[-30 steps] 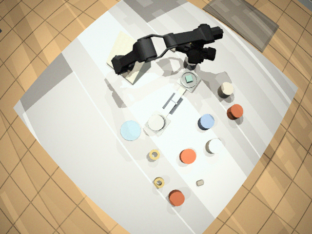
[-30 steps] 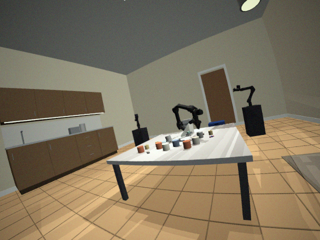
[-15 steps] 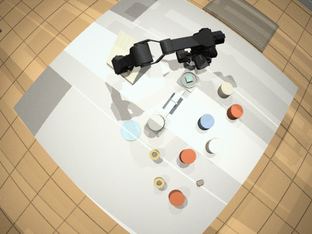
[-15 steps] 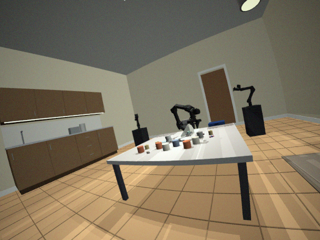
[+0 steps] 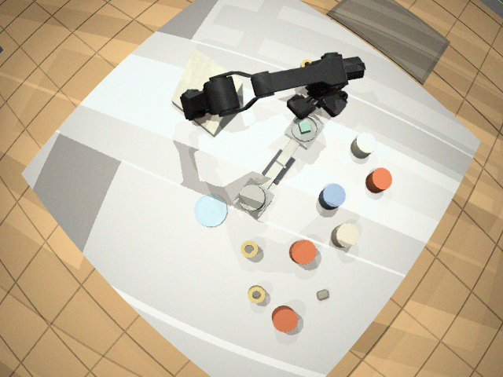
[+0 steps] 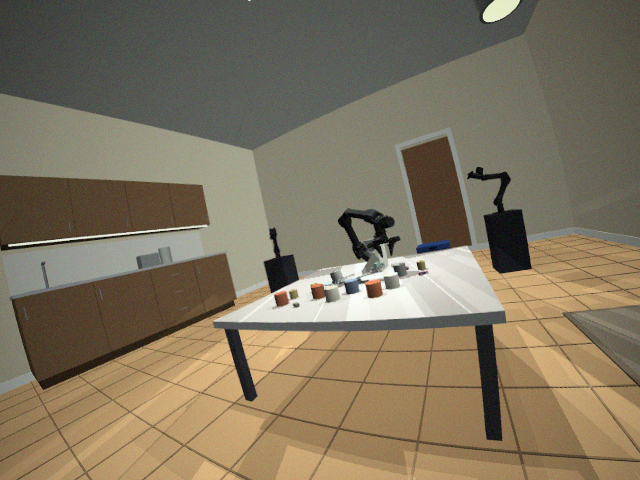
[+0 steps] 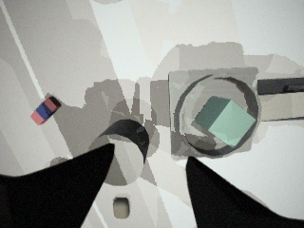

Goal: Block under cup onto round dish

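Observation:
The teal block (image 5: 304, 127) (image 7: 225, 121) sits uncovered on the far pad (image 7: 177, 78) of the balance (image 5: 280, 158). The lifted grey cup (image 7: 124, 142) shows its closed top on the table left of that pad, below my fingers and not held by them. It is hidden under the arm in the top view. My gripper (image 5: 317, 101) (image 7: 150, 156) (image 6: 385, 249) is partly open and empty, hovering just beyond the far pad. The other cup (image 5: 251, 195) stands on the near pad. The light blue round dish (image 5: 210, 210) lies left of it.
White (image 5: 363, 144), orange (image 5: 378, 179), blue (image 5: 332, 195), cream (image 5: 345, 234) and two more orange cylinders (image 5: 302, 251) (image 5: 284, 318) stand to the right and front. Yellow rings (image 5: 248, 248) (image 5: 256, 294) (image 5: 305, 63), a grey piece (image 5: 322, 294) and a red-blue eraser (image 7: 45, 110) lie about.

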You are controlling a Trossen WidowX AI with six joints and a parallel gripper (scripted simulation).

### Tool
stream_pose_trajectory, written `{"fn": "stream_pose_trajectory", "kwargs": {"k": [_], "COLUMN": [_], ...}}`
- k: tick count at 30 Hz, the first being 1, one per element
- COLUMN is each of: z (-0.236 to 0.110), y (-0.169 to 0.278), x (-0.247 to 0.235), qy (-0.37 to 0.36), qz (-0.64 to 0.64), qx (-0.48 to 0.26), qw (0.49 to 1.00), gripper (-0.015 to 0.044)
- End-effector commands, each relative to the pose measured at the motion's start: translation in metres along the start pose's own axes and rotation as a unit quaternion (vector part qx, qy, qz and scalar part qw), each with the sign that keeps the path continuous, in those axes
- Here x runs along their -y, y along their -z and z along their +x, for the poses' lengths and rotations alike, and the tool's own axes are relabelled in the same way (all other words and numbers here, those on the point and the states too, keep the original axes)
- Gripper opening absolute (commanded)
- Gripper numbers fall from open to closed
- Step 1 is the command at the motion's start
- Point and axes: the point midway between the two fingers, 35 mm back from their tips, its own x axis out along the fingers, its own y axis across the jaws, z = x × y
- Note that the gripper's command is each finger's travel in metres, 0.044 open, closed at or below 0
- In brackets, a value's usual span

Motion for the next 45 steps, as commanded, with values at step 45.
{"fn": "stream_pose_trajectory", "kwargs": {"k": [45], "z": [0.004], "y": [-0.028], "x": [0.057], "qy": [0.022], "qz": [-0.535], "qx": [-0.028], "qw": [0.844], "gripper": [0.026]}}
